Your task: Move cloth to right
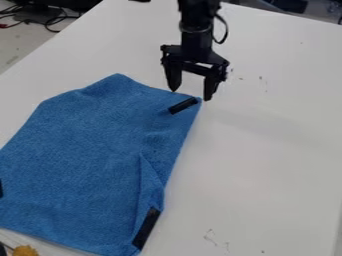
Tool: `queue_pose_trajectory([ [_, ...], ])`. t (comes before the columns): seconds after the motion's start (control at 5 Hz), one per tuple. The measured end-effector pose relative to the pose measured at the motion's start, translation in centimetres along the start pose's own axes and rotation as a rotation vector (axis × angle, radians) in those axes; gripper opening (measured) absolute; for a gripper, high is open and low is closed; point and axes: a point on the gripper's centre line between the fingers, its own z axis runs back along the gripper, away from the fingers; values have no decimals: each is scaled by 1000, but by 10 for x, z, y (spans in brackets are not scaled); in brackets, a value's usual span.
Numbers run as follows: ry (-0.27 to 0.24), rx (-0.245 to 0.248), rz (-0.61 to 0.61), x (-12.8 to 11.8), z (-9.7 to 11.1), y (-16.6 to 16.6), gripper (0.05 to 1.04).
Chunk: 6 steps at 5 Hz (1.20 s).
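Observation:
The black gripper hangs down near the top middle of the camera view, its two fingers apart with a gap between them. Just below it is the upper right corner of the blue cloth, which lies spread over the left half of the white table. A black strip sits on that corner, and another lies at the cloth's lower right edge. Near the lower right the cloth has a fold. Whether the fingertips touch the cloth, I cannot tell.
The white table extends to the right of the cloth. At the bottom left corner is a small yellow-orange object beside something dark. Cables lie beyond the table's left edge.

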Motion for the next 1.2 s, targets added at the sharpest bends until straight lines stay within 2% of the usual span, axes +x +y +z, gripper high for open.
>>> queue_pose_trajectory([
  [0.2, 18, -39, 21, -11, -11, -2, 999],
  [0.4, 21, -45, 25, -13, -13, -3, 997],
  [0.6, 24, -45, 26, -14, -15, -3, 953],
  [1.0, 45, -39, 26, -17, -18, 0, 376],
  [1.2, 48, -37, 27, -17, -17, 0, 167],
])
